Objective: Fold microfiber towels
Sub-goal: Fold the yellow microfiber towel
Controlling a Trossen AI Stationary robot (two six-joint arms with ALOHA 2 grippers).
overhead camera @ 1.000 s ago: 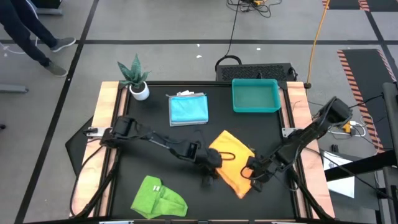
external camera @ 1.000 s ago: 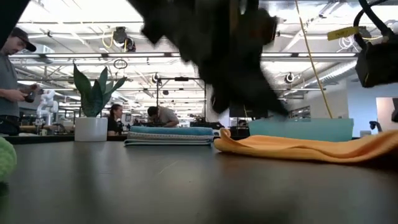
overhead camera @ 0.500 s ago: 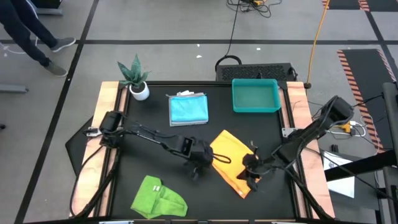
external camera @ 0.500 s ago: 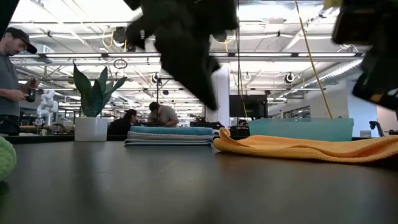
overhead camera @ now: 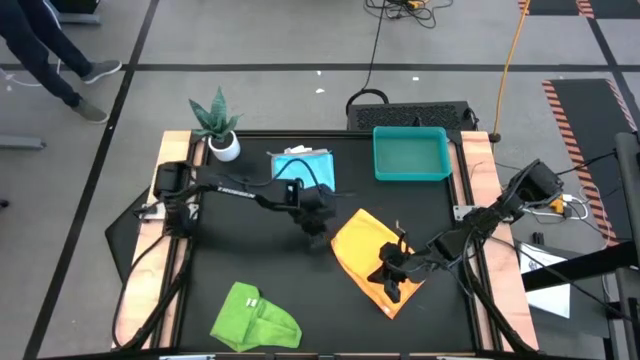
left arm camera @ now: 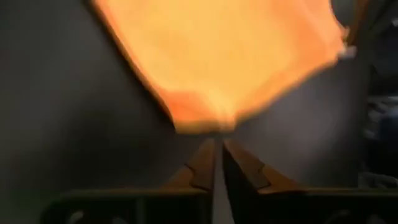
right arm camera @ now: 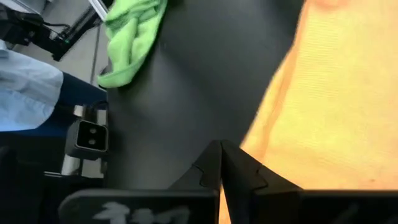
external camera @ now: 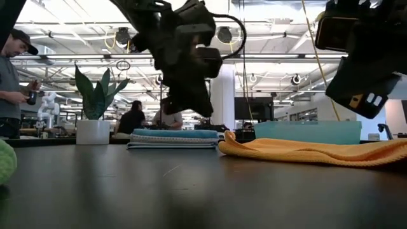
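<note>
The yellow-orange towel [overhead camera: 371, 258] is spread on the black table [overhead camera: 230, 255], right of centre. The right gripper [overhead camera: 388, 279] is held over its near-right part, fingers pressed together with nothing between them. The left gripper [overhead camera: 318, 231] is raised just off the towel's left edge, its fingers likewise closed and empty. A folded light blue towel [overhead camera: 303, 176] lies at the far middle beside a teal tray [overhead camera: 411, 155]. A crumpled lime green towel [overhead camera: 255, 318] lies at the near left.

Lime green towel [external camera: 5, 162] wholly in view
</note>
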